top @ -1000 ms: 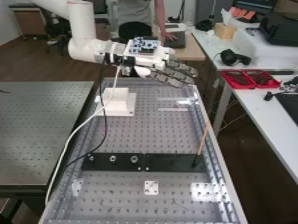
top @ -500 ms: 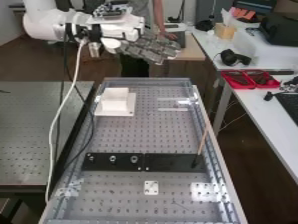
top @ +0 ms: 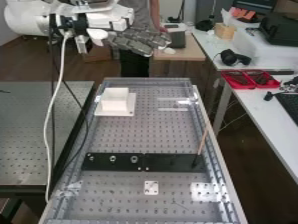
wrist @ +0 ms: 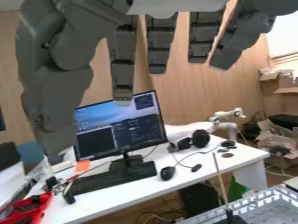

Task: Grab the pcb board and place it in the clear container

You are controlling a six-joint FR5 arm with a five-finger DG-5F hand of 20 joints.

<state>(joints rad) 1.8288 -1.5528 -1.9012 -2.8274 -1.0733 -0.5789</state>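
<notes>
high view: bench top point(top: 126, 135) grey, dotted in rows of dark holes | on bench top: block point(top: 114, 101) white | across bench top: strip point(top: 110, 161) black | over bench top: stick point(top: 203, 138) orange-tan | right of bench top: trays point(top: 236, 79) red | near bench top's far end: hand point(top: 135, 41) dark grey

A monitor point(wrist: 120, 127), keyboard point(wrist: 113, 179) and black headphones point(wrist: 201, 138) sit on a white desk point(wrist: 186, 175).

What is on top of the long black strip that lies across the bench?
On the black strip there are three round metal pieces, and a thin stick rises near one end, slightly tilted. What lies beneath the strip is covered and cannot be seen.
</notes>
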